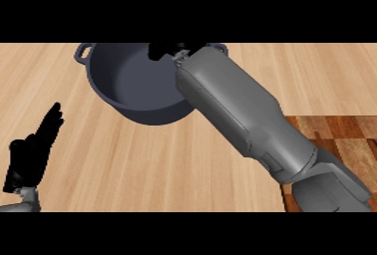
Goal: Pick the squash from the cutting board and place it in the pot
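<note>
One pot [140,94]: dark grey, on the wooden counter [184,164].
Right hand [165,50]: over pot, fingers unreadable.
Left hand [33,149]: resting, fingers straight.

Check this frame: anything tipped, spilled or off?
Nothing stands out. The pot sits upright on the counter, its visible inside bare. The right hand is over the pot's far rim, mostly cut off by the picture's top edge. The squash isn't visible. The left hand rests open at lower left. The cutting board lies flat at right.
</note>
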Available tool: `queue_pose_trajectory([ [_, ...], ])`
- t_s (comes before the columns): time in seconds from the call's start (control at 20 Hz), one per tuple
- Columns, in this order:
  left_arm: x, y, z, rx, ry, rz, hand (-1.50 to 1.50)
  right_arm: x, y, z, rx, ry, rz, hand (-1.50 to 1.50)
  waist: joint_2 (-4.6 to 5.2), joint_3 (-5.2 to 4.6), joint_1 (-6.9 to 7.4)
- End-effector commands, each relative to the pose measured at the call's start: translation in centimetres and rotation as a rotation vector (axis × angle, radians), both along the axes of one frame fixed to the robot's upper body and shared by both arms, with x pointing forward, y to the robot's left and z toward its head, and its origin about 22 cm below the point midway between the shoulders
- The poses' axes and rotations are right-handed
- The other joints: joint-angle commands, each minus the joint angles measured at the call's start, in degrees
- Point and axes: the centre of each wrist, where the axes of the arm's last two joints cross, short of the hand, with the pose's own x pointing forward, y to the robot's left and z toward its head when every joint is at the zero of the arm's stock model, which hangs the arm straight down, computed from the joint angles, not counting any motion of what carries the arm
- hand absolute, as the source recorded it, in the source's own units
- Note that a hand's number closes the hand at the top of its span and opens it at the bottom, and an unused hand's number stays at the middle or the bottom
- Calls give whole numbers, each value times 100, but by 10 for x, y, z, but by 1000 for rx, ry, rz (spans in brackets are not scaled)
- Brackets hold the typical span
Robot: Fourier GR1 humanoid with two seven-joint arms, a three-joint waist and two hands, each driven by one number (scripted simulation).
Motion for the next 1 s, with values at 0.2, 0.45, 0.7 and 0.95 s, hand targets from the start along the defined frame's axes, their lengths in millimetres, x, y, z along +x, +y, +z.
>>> queue_pose_trajectory([
  [0.2,2,-12,8,6,-38,-14,0,41,-46,-17,-88,73,-42,150,57,0,137],
  [0.45,7,-12,-12,11,-11,-25,0,45,-66,-56,12,101,-34,150,136,-1,170],
  [0.7,19,-21,9,4,-33,-56,0,52,-81,-53,158,135,-34,-150,169,10,262],
  [0.95,13,-15,7,-6,-33,-68,0,52,-79,-52,206,108,15,-150,150,6,320],
])
